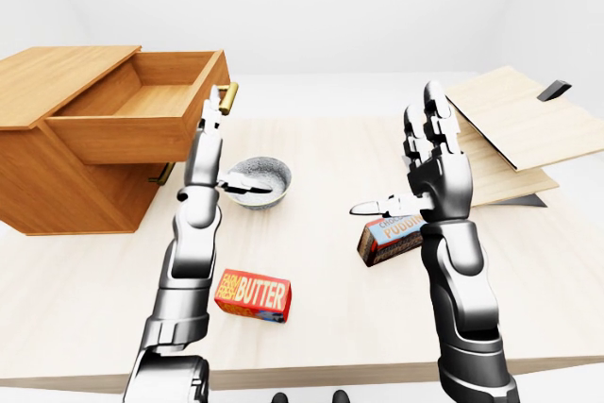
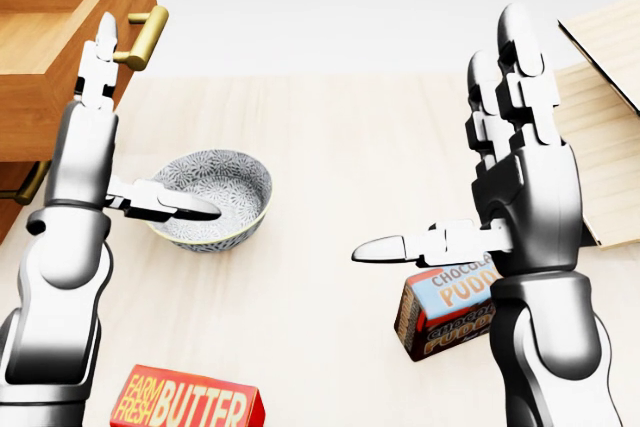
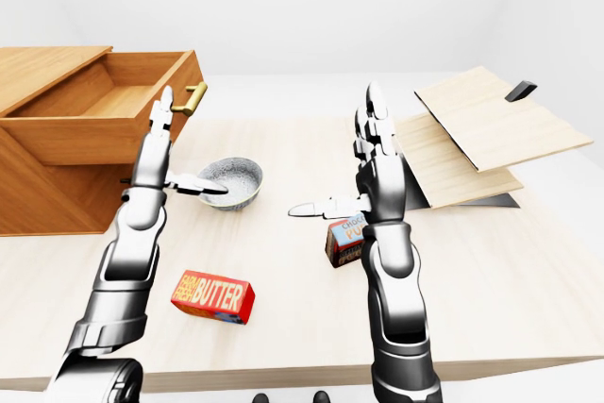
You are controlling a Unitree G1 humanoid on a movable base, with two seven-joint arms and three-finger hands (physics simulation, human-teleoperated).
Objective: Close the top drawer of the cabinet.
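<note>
The wooden cabinet (image 1: 57, 191) stands on the table at the left of the left-eye view. Its top drawer (image 1: 123, 139) is pulled far out and its inside shows bare. A brass handle (image 1: 228, 96) sticks out of the drawer's front. My left hand (image 1: 225, 150) is open, fingers pointing up, right by the drawer front's right end and just under the handle; I cannot tell whether it touches. My right hand (image 1: 401, 153) is open and raised, empty, well to the right of the drawer.
A patterned bowl (image 1: 257, 179) sits by my left thumb. A red butter box (image 1: 253, 295) and a chocolate pudding box (image 1: 387, 238) lie on the light table (image 1: 321, 148). Stacked wooden boards (image 1: 519, 125) lie at the right. A lower drawer handle (image 1: 165, 174) shows.
</note>
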